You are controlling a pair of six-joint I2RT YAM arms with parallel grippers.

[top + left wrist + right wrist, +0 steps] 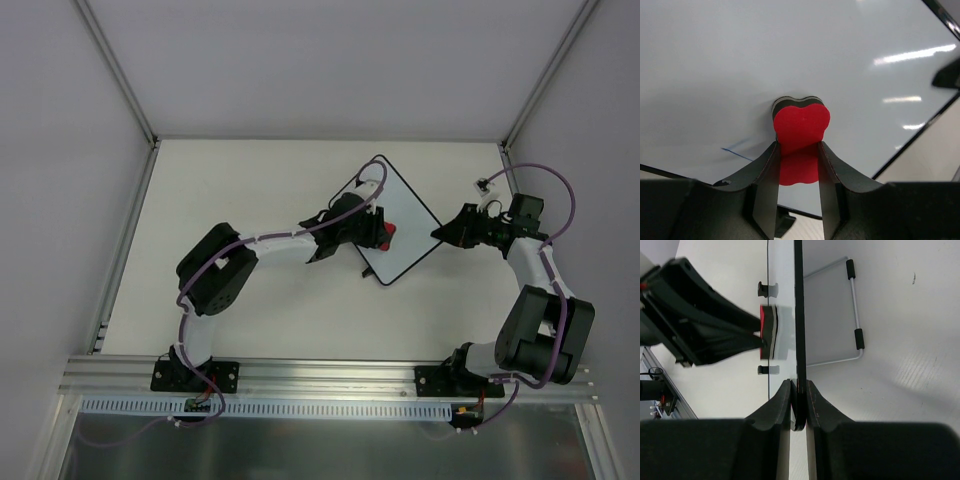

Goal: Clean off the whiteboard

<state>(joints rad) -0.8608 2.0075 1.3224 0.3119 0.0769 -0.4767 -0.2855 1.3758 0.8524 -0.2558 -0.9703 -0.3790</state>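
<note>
Because the whiteboard [410, 225] lies turned cornerwise a little right of the table's [250, 180] middle, both arms reach it from opposite sides. In the left wrist view its face is almost bare, with one faint blue stroke [737, 149] just left of the red eraser [801, 125]. The eraser's dark felt end is pressed against the board, and the left gripper [798, 145] pinches it by its sides, fingers tight on it. At the board's right corner the right gripper [799, 384] is closed on the thin black rim, steadying the board. Past it, on the board's back side, a wire stand [856, 315] with black sleeves shows. The main risk is a wipe that runs alongside the blue stroke and misses it, since the eraser sits beside the mark, not on it. Pushing hard could also swing the board about the single narrow grip on its rim or slip it free. The eraser is gripped close to the fingertips, so a dragging stroke might twist it out.
</note>
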